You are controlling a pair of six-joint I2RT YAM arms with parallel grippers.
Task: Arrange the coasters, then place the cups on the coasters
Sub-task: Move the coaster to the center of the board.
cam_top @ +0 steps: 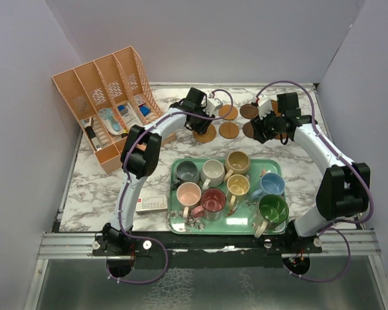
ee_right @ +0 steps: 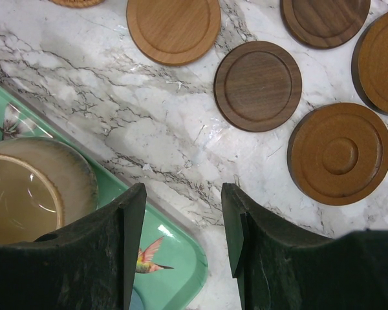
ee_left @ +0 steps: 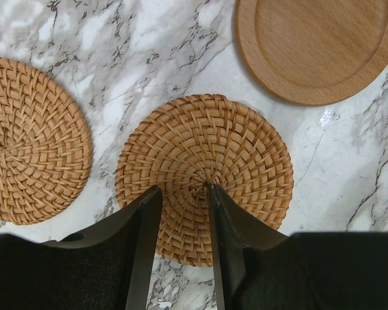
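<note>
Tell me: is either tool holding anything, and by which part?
Nothing is held: left tool open over a flat woven coaster; right tool open over the table.

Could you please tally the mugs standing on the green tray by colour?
grey mug: 1
cream mug: 1
tan mug: 1
pink mug: 1
dark red mug: 1
yellow mug: 1
blue mug: 1
green mug: 1
Total: 8

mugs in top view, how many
8, all on the green tray: grey mug, cream mug, tan mug in the far row; pink mug, dark red mug, yellow mug, blue mug nearer; green mug near right corner. None seems hidden.
</note>
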